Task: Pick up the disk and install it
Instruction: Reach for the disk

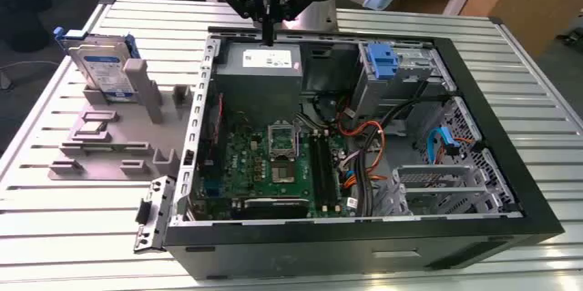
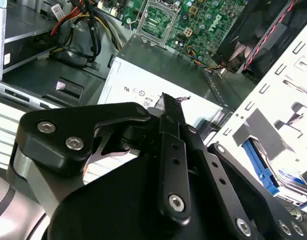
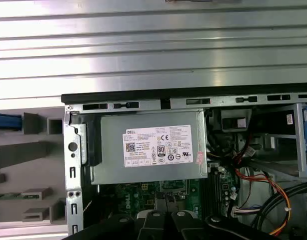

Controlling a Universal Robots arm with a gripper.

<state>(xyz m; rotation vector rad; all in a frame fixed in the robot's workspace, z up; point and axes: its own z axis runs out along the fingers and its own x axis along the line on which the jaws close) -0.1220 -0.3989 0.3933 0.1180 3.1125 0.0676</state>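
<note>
At the exterior view's left, the disk (image 1: 95, 65) stands upright on its edge in a slot of the grey holder (image 1: 109, 134), which lies on the ribbed metal table (image 1: 54, 236) beside the open computer case (image 1: 533, 188). More to the right, the arm reaches down from above the far wall of the case. Its gripper (image 1: 269, 37) points straight down, with the fingers pressed together and nothing between them. It hovers just above the grey power supply (image 1: 261, 62), well apart from the disk. Further right, a blue bracket (image 1: 381, 59) sits inside the case.
</note>
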